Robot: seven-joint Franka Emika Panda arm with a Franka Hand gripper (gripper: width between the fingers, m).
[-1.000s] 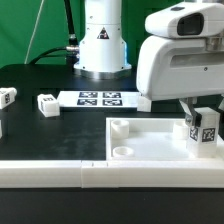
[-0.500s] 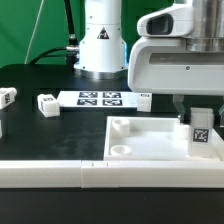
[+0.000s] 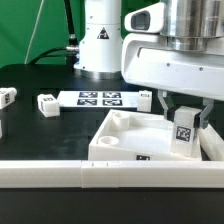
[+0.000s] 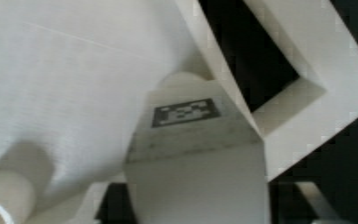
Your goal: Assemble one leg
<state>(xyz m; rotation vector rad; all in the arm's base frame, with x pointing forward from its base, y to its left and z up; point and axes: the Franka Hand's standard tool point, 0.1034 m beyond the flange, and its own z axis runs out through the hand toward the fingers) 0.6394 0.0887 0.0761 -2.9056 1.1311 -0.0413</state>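
My gripper (image 3: 184,122) is shut on the leg (image 3: 183,135), a short white post with a black-and-white tag facing the camera. It holds the leg upright over the right part of the large white panel (image 3: 118,143), with the leg's lower end down at the panel's floor inside the raised rim. The panel lies skewed on the table. In the wrist view the leg (image 4: 194,185) runs out between the dark fingers (image 4: 105,200) toward the panel (image 4: 69,80), and a square tag (image 4: 186,110) shows on its face.
Two loose white legs (image 3: 8,96) (image 3: 47,103) lie at the exterior view's left. Another (image 3: 145,98) lies behind the panel, by the marker board (image 3: 100,98). The arm's base (image 3: 102,40) stands at the back. A white ledge (image 3: 40,172) runs along the front.
The gripper has moved toward the exterior view's left, carrying the leg. The panel has turned and slid; its near-left corner now lies further left.
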